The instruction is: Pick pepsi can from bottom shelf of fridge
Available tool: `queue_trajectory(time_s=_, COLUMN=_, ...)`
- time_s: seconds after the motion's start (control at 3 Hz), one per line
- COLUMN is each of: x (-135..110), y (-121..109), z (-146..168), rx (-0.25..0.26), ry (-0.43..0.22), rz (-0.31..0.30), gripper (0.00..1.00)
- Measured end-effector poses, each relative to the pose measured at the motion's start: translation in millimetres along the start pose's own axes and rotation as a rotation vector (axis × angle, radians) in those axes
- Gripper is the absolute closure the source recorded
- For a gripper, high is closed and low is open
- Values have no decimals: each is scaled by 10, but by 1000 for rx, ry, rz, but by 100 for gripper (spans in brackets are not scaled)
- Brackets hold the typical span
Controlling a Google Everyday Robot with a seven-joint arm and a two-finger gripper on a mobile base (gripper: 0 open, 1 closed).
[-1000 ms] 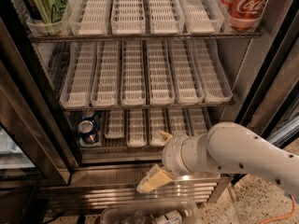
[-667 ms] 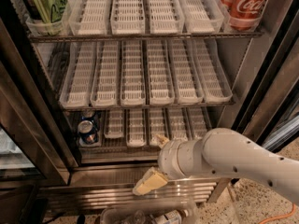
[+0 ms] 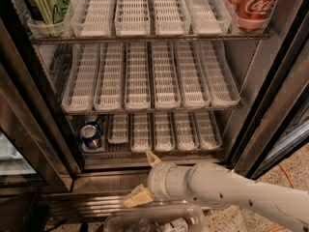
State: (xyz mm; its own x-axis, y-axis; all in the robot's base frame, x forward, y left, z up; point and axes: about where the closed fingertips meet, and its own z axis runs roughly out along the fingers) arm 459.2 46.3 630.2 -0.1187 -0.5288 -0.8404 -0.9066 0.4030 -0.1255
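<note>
Closest to the viewer, at the lower edge, is the rim of a clear bin (image 3: 145, 215) with what looks like a small bottle in it. Just above it, a white arm (image 3: 231, 190) reaches in from the lower right. It ends in the claw (image 3: 139, 178), low in front of the steel base of the fridge (image 3: 87, 185). Its two tan fingers (image 3: 138, 196) are spread wide and hold nothing — one points down and left, the other up towards the shelf edge.

Compared with a second ago, the claw has slid left and a little lower, nearer the side of the fridge where the target stands. This looks like the approach step: lining up with the can, not yet reaching in.

Behind the base is the bottom shelf (image 3: 164, 153), a dark wire rack with short white trays (image 3: 155, 129). The Pepsi can (image 3: 91, 135) stands upright at its far left end, beside the trays, blue with a silver top. It is untouched and well apart from the claw, up and to its left.

Further up, the middle rack carries longer trays (image 3: 137, 76). On the top rack, a green can (image 3: 46, 4) stands at the left and red Coca-Cola cans (image 3: 253, 4) at the right — neither is wanted
</note>
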Motion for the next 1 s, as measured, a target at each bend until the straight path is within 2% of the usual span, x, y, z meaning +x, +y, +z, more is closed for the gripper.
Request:
queue_trajectory(time_s=0.33, x=30, y=-64, z=299, rx=62, ry=-63, rz=6, gripper=0)
queue_trajectory(time_s=0.67, x=30, y=-64, z=299, rx=62, ry=-63, rz=6, gripper=0)
queue_trajectory(time_s=1.0, x=23, y=4, z=373, rx=62, ry=-100, rz=22, gripper=0)
